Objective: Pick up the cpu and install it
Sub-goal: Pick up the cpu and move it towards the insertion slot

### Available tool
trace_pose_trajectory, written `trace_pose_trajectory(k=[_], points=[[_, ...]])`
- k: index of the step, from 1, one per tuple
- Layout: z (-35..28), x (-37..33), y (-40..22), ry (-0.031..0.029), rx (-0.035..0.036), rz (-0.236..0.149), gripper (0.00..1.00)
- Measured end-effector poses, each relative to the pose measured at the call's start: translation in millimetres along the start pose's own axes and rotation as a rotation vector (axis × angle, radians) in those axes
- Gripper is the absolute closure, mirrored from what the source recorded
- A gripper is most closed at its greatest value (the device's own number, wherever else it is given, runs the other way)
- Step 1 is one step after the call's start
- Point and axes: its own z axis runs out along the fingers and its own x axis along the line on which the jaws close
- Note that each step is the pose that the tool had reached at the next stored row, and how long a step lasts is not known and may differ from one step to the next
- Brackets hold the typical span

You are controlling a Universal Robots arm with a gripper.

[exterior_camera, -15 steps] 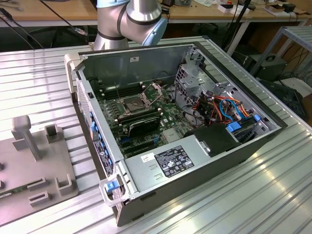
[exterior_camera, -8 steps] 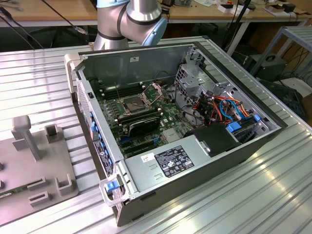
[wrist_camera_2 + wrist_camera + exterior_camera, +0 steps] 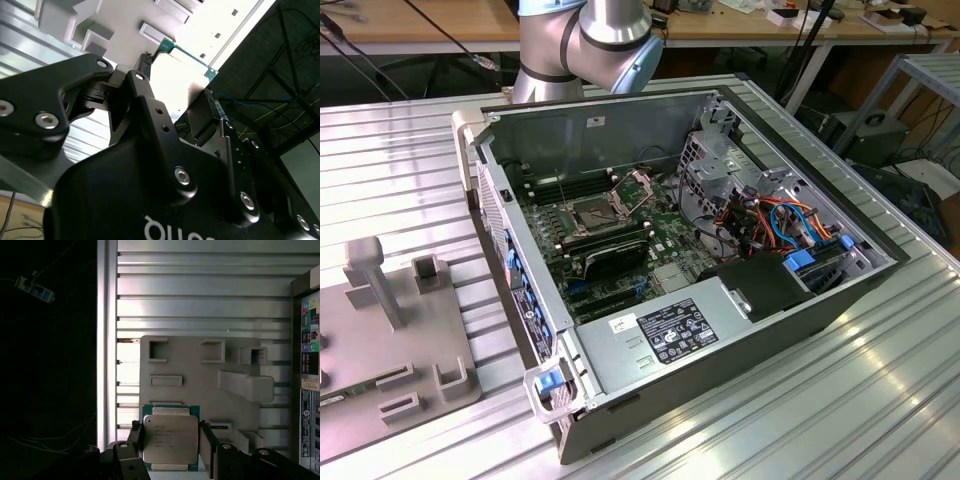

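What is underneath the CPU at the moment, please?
The grey fixture plate lies beneath the CPU, itself on the ribbed metal table. The CPU hides the patch of plate directly below.

The arm [image 3: 588,38] appears at the top of the exterior view as a silver joint housing with blue-grey caps. In the first wrist view the gripper [image 3: 170,434] has its two black fingers [image 3: 137,439] parallel, one pressed against each opposite edge of the cpu [image 3: 170,440], which it holds flat between them. In the second wrist view the gripper's black body and bolted link bars converge toward the fingertips.
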Motion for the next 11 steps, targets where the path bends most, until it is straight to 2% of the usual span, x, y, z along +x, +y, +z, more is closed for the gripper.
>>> trace_pose_trajectory(k=[11], points=[[0.0,-6.9,0.0,-0.0001,0.0,0.0,0.45]])
